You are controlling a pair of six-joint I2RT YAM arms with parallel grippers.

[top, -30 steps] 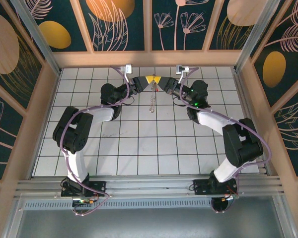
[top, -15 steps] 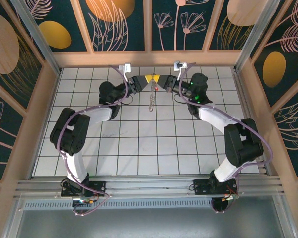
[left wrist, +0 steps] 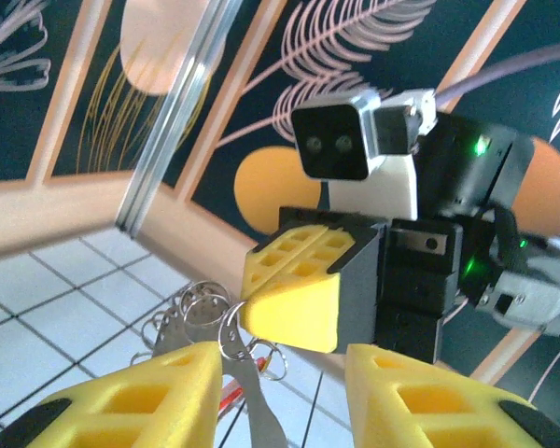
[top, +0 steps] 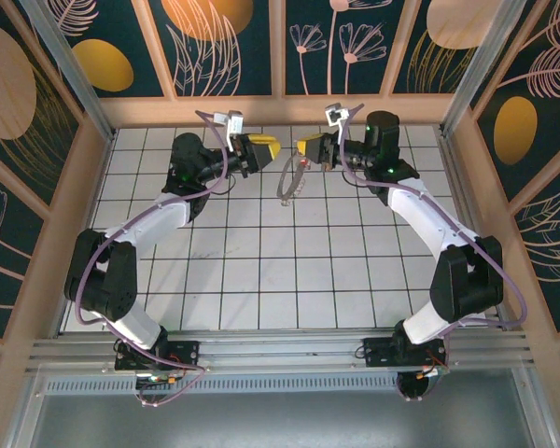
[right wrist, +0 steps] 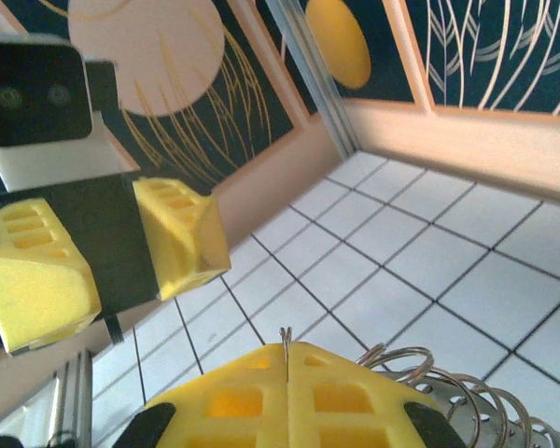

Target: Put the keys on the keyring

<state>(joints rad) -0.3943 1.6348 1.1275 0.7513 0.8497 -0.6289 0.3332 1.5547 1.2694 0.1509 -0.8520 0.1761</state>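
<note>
**Ring pinched on the right, left jaws parted just short of it**

The right gripper (right wrist: 287, 397) is closed, pad against pad, with a thin wire of the keyring (right wrist: 427, 373) standing up out of the seam. How deep the wire sits between the pads is hidden. The ring's coils bunch just beside those pads and run off the lower edge of the right wrist view.

The left gripper (left wrist: 282, 375) faces it with its fingers (left wrist: 149, 397) apart and holding nothing. Through that gap the left wrist camera sees looped rings and the silver band that carries them, with only a sliver of red showing behind it. The picture's bottom edge cuts the band off, and whether the key is threaded on the ring cannot be told.

From above, the ring droops as a slack loop below the right gripper, over the white tiled floor (top: 261, 271). Both arms reach far forward toward the back wall with wrists turned inward, the grippers nose to nose and near each other but apart.
</note>
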